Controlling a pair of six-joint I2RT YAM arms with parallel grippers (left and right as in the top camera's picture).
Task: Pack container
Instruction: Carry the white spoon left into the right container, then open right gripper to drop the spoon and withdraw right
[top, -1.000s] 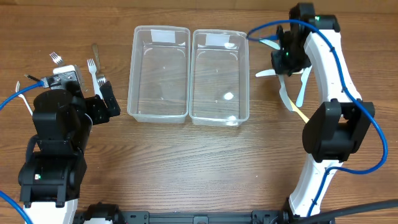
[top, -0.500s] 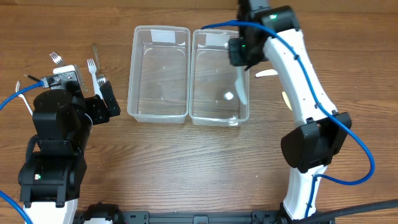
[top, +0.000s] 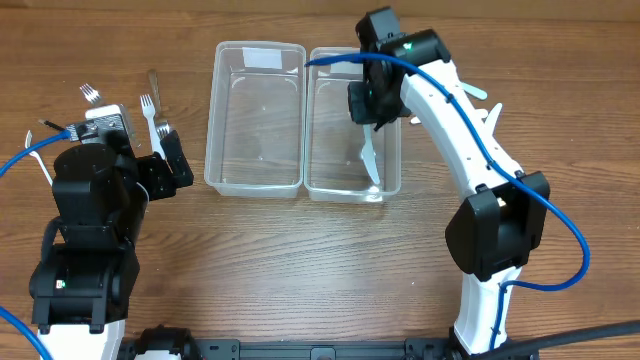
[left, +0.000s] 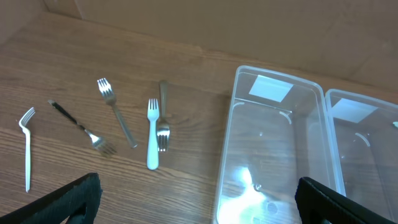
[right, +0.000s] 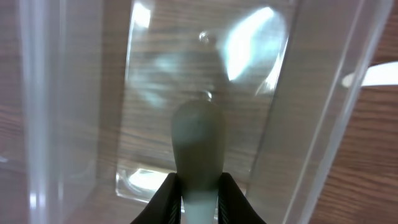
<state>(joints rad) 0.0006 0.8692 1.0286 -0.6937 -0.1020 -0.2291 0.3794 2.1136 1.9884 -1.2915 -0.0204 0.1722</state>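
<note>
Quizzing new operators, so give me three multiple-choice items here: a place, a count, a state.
1. Where is the pale knife? A) on the table by the forks B) in the right gripper, at the right container C) on a plate
2. How many clear containers? A) one B) three C) two
3. The left gripper's jaws are: A) open B) shut on a fork C) shut, empty
Answers: B, it hangs from the gripper over that container; C, a left container sits beside it; A, they stand wide apart.

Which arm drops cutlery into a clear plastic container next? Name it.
Right. The right gripper holds a pale plastic knife over the right-hand clear container; the open left gripper is empty.
</note>
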